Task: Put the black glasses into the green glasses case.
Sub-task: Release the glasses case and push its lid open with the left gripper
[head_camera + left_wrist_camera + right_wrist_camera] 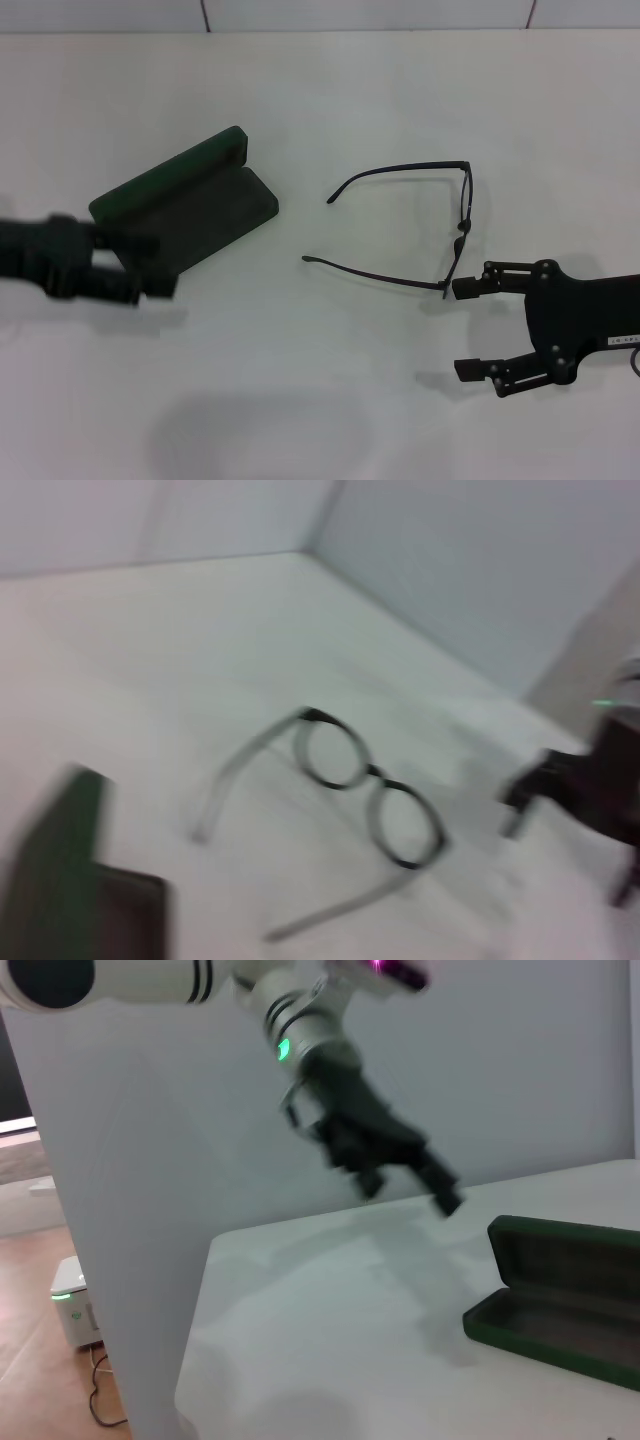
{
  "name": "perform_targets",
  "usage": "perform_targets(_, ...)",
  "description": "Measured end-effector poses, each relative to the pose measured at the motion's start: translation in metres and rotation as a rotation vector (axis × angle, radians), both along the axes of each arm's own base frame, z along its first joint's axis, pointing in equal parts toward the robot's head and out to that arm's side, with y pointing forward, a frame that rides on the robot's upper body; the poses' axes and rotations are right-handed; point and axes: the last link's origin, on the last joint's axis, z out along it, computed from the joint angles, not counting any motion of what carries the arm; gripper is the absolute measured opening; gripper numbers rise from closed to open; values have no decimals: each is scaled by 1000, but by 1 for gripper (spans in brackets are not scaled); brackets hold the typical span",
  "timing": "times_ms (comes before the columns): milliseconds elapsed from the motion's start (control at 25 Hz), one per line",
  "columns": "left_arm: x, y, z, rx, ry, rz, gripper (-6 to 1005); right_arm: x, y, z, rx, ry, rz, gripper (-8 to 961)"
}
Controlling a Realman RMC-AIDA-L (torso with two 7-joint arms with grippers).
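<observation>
The black glasses (pixel 460 228) lie unfolded on the white table (pixel 330 380), right of centre, with their temple arms pointing left toward the case. The green glasses case (pixel 185 205) lies open at the left, its lid raised along the far side. My right gripper (pixel 465 330) sits open just in front of the glasses, its upper finger (pixel 470 288) close beside the near hinge corner. My left gripper (pixel 160 265) hovers over the case's near left end, blurred, fingers apart and empty. The left wrist view shows the glasses (pixel 372 772) and case (pixel 60 880).
The right wrist view shows the open case (pixel 560 1300), the left gripper (pixel 410 1195) above the table, and the table's edge with floor and a small white box (pixel 75 1300) beyond. A grey wall (pixel 320 12) runs behind the table.
</observation>
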Motion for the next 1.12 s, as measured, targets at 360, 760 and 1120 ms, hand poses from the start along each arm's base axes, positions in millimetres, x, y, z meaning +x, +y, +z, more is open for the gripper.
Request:
perform_targets(360, 56, 82, 23, 108, 391, 16, 879, -3, -2, -1, -12, 5, 13, 885)
perform_targets(760, 78, 111, -13, 78, 677, -70, 879, -7, 1, -1, -14, 7, 26, 885)
perform_targets(1120, 79, 117, -36, 58, 749, -99, 879, -6, 0, -2, -21, 8, 25, 885)
